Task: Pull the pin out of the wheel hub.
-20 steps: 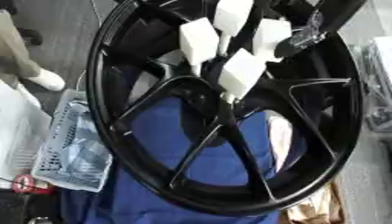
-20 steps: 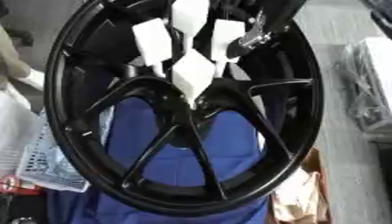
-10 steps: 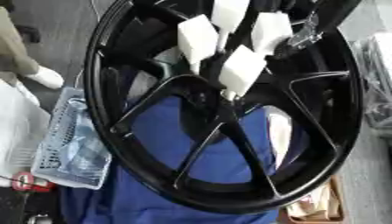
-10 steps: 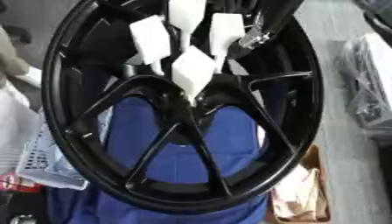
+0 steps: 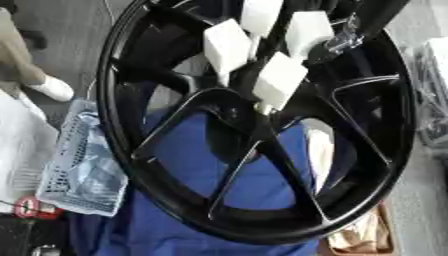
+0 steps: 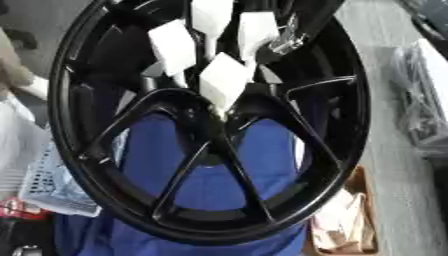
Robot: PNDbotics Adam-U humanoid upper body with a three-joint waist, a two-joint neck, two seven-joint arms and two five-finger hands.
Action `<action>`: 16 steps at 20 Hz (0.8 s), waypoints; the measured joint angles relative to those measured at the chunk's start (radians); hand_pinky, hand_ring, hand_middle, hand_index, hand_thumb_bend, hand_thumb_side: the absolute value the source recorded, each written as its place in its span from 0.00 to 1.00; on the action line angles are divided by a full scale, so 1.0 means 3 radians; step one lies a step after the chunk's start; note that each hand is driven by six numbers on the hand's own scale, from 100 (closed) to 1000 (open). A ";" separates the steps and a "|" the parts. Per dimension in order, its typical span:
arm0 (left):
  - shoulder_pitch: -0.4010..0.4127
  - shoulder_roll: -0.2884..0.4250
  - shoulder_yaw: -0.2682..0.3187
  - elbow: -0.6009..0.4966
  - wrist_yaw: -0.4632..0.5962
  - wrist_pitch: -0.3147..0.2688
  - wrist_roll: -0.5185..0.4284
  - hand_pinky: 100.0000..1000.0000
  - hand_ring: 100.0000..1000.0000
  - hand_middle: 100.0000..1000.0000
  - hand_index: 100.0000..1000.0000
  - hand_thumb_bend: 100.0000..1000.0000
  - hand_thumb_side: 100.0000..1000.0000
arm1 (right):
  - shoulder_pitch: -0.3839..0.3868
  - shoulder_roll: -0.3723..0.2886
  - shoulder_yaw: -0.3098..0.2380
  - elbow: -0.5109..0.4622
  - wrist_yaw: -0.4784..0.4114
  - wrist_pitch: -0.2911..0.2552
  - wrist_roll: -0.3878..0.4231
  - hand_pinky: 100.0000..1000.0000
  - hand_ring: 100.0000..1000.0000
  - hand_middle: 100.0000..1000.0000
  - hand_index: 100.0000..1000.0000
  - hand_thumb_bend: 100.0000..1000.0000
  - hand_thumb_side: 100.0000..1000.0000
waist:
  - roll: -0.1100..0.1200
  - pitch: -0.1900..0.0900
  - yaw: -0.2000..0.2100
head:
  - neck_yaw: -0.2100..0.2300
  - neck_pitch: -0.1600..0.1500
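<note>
**A:** Left eye view first. What is the big dark shape?

**B:** A glossy black wheel hub (image 5: 262, 145), a round rim with slim spokes that meet at a centre boss. It lies on blue cloth (image 5: 197, 200), which shows through the gaps between the spokes.

**A:** And the hand?

**B:** The right hand (image 5: 289, 55) comes down from the top right on a black arm with a silver joint. White blocky heads on stems stand around the hub's centre, spread apart over the upper spokes. I cannot tell whether the fingers pinch anything there, and the pin itself I cannot make out.

**A:** Around the hub?

**B:** A pale perforated basket (image 5: 83, 165) holding crinkled plastic sits at the left, just beside the rim. A small red thing (image 5: 31, 207) lies below it.

**A:** Now the right eye view.

**B:** The same hub fills it, its rim smooth and shiny. A brown cardboard box (image 6: 346, 220) holding pale crumpled pieces shows at the lower right, tucked against the rim. Clear wrapped packages (image 6: 424, 100) lie on the grey worktop (image 6: 385, 145) at the right, apart from the hub.
</note>
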 measured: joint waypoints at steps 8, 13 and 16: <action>0.0000 -0.0026 0.0001 0.0000 -0.0008 -0.0002 0.0001 0.83 0.65 0.62 0.69 0.08 0.60 | 0.0011 0.0024 0.0010 0.0067 -0.0037 0.0023 0.0000 0.68 0.69 0.52 0.66 0.43 0.15 | -0.0003 0.0010 0.0015 | -0.0021 0.0000; 0.0001 -0.0028 0.0001 0.0000 -0.0016 -0.0001 0.0001 0.83 0.65 0.62 0.69 0.08 0.60 | 0.0011 0.0034 0.0020 0.0067 -0.0138 0.0048 -0.0003 0.66 0.66 0.49 0.64 0.35 0.02 | -0.0003 0.0013 0.0015 | -0.0021 0.0002; 0.0001 -0.0028 0.0001 0.0000 -0.0017 -0.0001 0.0001 0.83 0.65 0.62 0.69 0.08 0.60 | 0.0011 0.0039 0.0021 0.0064 -0.0192 0.0067 -0.0003 0.66 0.65 0.48 0.63 0.34 0.00 | -0.0003 0.0013 0.0016 | -0.0020 0.0002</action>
